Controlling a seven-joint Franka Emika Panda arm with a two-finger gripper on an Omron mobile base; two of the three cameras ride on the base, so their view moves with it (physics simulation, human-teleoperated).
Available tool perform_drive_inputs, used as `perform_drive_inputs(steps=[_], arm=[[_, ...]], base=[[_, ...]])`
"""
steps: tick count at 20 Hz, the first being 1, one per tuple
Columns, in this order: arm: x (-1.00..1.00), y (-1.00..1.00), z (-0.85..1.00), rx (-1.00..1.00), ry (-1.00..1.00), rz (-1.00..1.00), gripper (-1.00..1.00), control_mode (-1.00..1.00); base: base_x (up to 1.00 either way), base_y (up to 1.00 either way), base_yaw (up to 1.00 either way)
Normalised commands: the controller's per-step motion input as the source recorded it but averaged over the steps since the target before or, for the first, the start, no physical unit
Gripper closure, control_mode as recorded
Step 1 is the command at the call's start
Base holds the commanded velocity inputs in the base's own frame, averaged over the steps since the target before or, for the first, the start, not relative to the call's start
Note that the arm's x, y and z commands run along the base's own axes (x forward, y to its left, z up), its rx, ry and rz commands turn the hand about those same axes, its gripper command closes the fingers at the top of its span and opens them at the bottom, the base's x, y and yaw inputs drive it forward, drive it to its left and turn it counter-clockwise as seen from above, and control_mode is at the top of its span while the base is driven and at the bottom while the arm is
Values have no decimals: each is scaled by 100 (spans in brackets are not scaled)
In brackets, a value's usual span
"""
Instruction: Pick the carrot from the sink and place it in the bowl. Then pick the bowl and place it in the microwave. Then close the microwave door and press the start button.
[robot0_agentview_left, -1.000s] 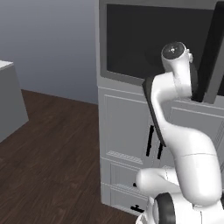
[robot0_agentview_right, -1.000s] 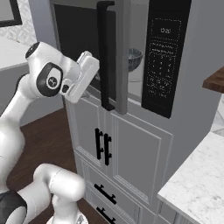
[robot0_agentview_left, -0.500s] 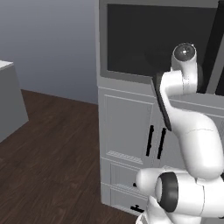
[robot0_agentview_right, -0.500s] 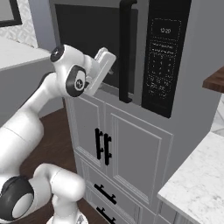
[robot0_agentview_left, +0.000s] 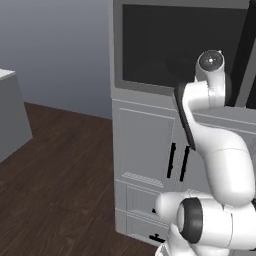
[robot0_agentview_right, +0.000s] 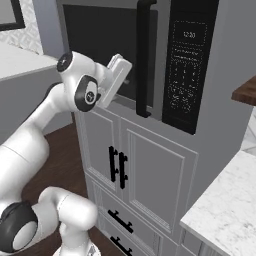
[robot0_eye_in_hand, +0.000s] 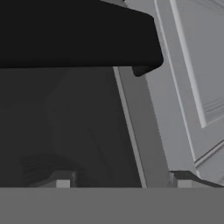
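The microwave door (robot0_agentview_right: 100, 47) lies about flush with the microwave's front, its dark window (robot0_agentview_left: 160, 45) facing me. Its black vertical handle (robot0_agentview_right: 142, 60) stands just left of the black control strip (robot0_agentview_right: 189, 70). My gripper (robot0_agentview_right: 124, 67) is at the door's lower part, left of the handle. In the hand view my gripper (robot0_eye_in_hand: 122, 181) is open, its fingertips (robot0_eye_in_hand: 61, 181) wide apart with nothing between them, close to the window and the door's grey frame (robot0_eye_in_hand: 140, 131). The handle (robot0_eye_in_hand: 78, 35) crosses the top of that view. The carrot, bowl and sink are out of view.
Pale cabinet doors with black handles (robot0_agentview_right: 117, 162) and drawers (robot0_agentview_right: 120, 220) sit below the microwave. A marble counter (robot0_agentview_right: 225, 205) lies at the right. Dark wood floor (robot0_agentview_left: 50, 175) stretches left, with a grey counter block (robot0_agentview_left: 10, 115) at the far left.
The microwave door has swung from partly open to shut. My hand followed it to the right, staying against the door. The oven's inside is now hidden.
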Motion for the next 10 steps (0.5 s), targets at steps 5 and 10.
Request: perform_drive_inputs(steps=[5,10], arm=[[-59,47,42,-13,1,1,-100,-100],[-68,29,35,-29,17,2,-100,-100]], base=[[0,0,0],[0,0,0]])
